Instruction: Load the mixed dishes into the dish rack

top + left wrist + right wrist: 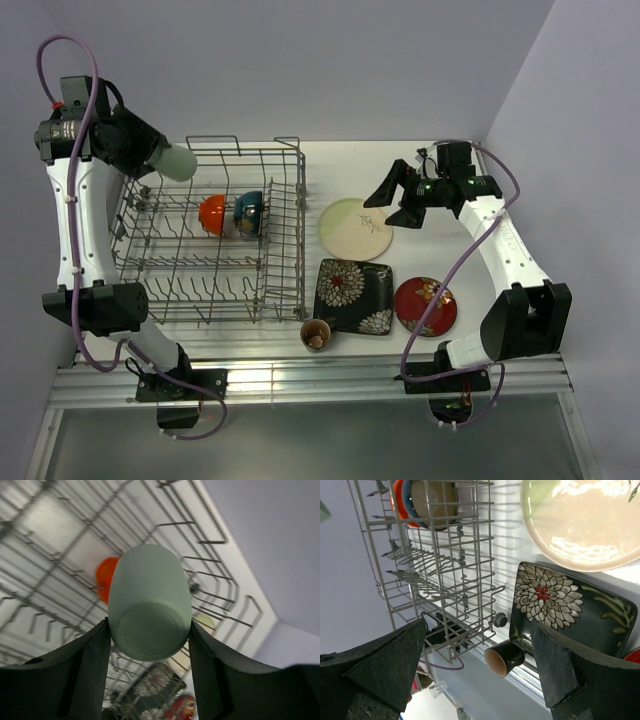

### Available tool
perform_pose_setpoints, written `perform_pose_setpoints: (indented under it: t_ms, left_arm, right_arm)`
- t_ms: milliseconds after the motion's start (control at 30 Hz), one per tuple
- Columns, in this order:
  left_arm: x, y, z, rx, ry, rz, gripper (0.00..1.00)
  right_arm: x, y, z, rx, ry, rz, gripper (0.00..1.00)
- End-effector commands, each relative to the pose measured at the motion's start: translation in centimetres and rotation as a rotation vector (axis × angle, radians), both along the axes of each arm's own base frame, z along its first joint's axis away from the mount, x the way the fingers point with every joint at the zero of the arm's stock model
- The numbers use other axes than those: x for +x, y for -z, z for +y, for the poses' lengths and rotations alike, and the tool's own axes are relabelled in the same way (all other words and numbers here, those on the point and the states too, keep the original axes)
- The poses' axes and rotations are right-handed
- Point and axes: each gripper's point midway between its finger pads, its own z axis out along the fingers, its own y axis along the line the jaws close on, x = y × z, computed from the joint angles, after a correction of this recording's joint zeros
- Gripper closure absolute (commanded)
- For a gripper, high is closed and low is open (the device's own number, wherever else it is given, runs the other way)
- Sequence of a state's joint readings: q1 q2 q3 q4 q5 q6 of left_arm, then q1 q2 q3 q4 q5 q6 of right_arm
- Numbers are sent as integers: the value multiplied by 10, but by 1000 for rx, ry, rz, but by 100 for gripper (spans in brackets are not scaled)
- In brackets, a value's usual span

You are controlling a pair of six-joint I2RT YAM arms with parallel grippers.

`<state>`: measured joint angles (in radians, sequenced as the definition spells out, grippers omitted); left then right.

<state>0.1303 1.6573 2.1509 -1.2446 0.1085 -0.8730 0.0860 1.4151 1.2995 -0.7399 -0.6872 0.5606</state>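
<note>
Green cup point(150, 610) is clamped between the left gripper's point(149, 627) fingers, base toward our wrist lens, long axis running away toward the rack point(60, 555). From above we see it over the rack's far-left corner; the right gripper's point(393, 207) jaws stand apart, empty.

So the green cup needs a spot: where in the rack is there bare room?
The dish rack is bare along its near tine rows, between the bowls and its front wall, and left of the orange bowl. Crowded mid-rack, where that bowl and the blue bowl stand together.
</note>
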Motion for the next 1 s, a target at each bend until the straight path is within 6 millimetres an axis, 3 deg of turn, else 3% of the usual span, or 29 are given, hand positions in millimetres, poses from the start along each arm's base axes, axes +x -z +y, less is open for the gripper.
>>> perform_pose_setpoints:
  t_ms: [0,200,500,967]
  left_arm:
    - [-20,33,35,213,-45,172,100]
    - [-4,67,32,290,-27,263,100]
    - [29,95,36,340,-23,315,100]
    - [65,115,41,337,-24,320,100]
  right_arm:
    - [5,7,-1,-20,-30,-15,8]
    - [9,12,2,-11,-42,5,9]
    - [11,14,0,-26,-44,14,9]
    - [22,17,-10,-35,-18,23,9]
